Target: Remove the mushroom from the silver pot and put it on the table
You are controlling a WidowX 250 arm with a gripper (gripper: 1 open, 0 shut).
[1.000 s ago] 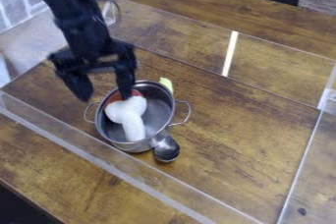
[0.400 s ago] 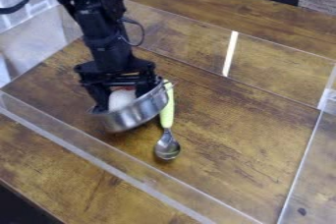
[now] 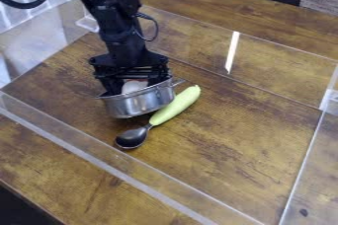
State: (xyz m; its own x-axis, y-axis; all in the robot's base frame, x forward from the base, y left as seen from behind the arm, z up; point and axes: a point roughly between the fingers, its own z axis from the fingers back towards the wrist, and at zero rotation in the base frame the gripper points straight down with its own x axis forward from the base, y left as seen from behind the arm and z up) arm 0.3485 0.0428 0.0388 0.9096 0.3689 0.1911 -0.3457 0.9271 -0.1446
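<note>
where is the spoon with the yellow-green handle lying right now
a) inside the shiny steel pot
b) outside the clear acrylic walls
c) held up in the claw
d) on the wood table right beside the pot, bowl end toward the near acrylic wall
d: the silver spoon with the yellow-green handle lies flat on the brown wood-plank table, next to the small shiny steel pot, its bowl toward the near wall.

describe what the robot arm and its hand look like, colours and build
The arm is all black: chunky jointed segments, with a thin dark cable looping off near the top-left corner. Its hand is black too, a blocky wrist that ends in several slim dark fingers. No markings or labels can be made out at this picture size.
</note>
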